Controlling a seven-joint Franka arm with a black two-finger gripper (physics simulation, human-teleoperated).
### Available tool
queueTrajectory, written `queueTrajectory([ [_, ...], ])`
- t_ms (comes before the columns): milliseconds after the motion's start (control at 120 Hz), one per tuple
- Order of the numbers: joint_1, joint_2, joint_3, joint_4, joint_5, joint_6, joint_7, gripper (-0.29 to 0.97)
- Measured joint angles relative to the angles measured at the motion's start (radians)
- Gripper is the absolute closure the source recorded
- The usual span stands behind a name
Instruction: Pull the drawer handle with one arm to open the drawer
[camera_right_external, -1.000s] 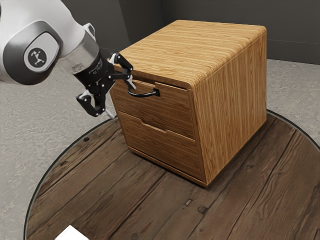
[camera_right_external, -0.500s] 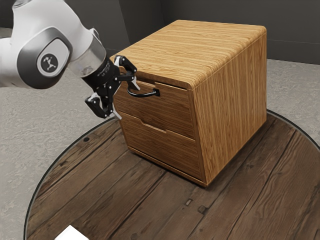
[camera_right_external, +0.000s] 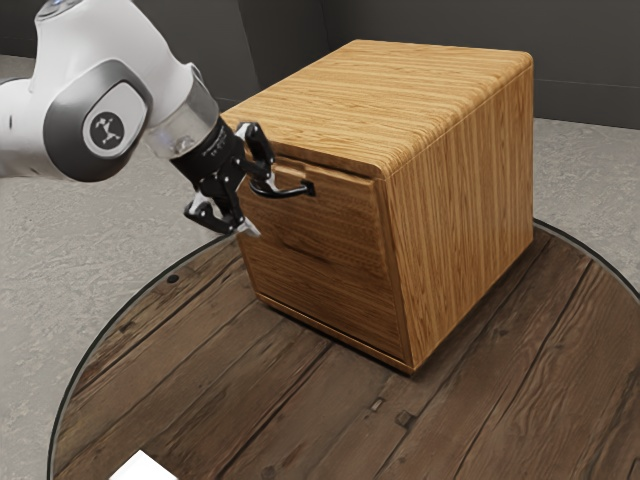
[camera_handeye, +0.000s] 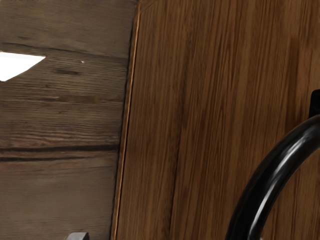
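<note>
Handle (camera_right_external: 290, 189) first: a black, glossy, round-section bow on the upper drawer front (camera_right_external: 320, 225), on the cabinet's face toward the arm. Over the last second the gripper (camera_right_external: 258, 195) has edged only slightly further in by the cabinet's front corner. Its fingers now stand spread, one above and one below the handle's end nearest that corner. They bracket the bar but do not pinch it. The handle sits a touch nearer that corner than before, and the drawer front may have crept out of the cabinet (camera_right_external: 450, 180) slightly, though I cannot tell for sure. I judge the reach finished and the pull barely begun, if at all.

In the wrist view the handle (camera_handeye: 270, 185) curves thick and smooth across the drawer front (camera_handeye: 210, 100), whose straight, fine grain looks hard and flat.

The cabinet is a boxy block of striped light wood with rounded top edges. It stands on a round table (camera_right_external: 250, 400) of dark, weathered planks with open seams and a dark rim. A small white flat thing (camera_right_external: 140, 468) lies on the table well away from the cabinet's front. Grey speckled floor (camera_right_external: 80, 260) surrounds it all.
</note>
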Motion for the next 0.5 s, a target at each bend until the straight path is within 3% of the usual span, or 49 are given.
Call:
queueTrajectory([
  [192,0.006,-0.068,0.000,-0.067,0.002,-0.001,-0.008,0.64],
  [500,0.011,-0.234,-0.001,-0.225,0.031,0.000,-0.017,0.80],
])
